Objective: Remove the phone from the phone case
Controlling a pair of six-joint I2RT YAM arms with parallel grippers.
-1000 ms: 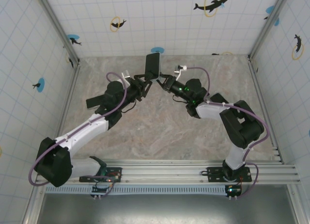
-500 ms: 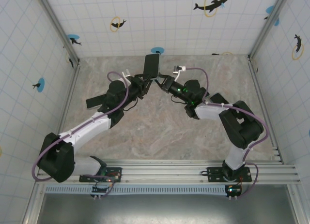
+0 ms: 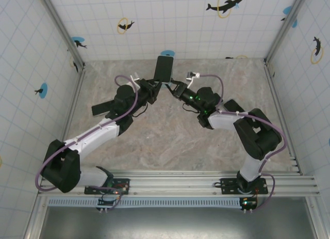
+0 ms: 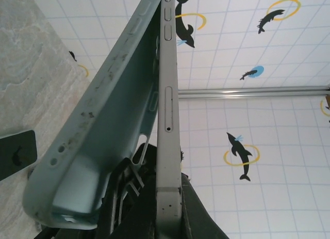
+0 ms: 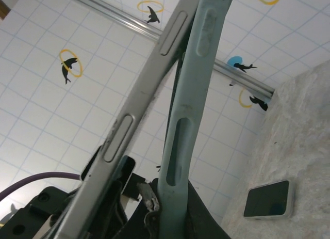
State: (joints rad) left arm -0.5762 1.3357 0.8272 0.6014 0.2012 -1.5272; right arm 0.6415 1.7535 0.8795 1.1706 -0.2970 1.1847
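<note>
The phone (image 4: 167,110) is up in the air over the far middle of the surface (image 3: 170,141), standing nearly on end between your two arms. Its silver edge is bare along the side the left wrist camera sees. The pale green case (image 4: 108,125) gapes away from it on that side like a part-open book, though the two seem to meet at the top. Your left hand (image 3: 158,87) is closed tight on the lower end of the phone. Your right hand (image 3: 173,86) is closed just as tight on the lower part of the case, whose wall runs down between its fingers in the right wrist view. By my reading you are mid-peel: the split is started but the far end of the phone looks seated in the case. Next you need to draw the two hands apart, keeping both grips firm and swinging the case off the top corners rather than yanking, since a slip here drops the phone.
</note>
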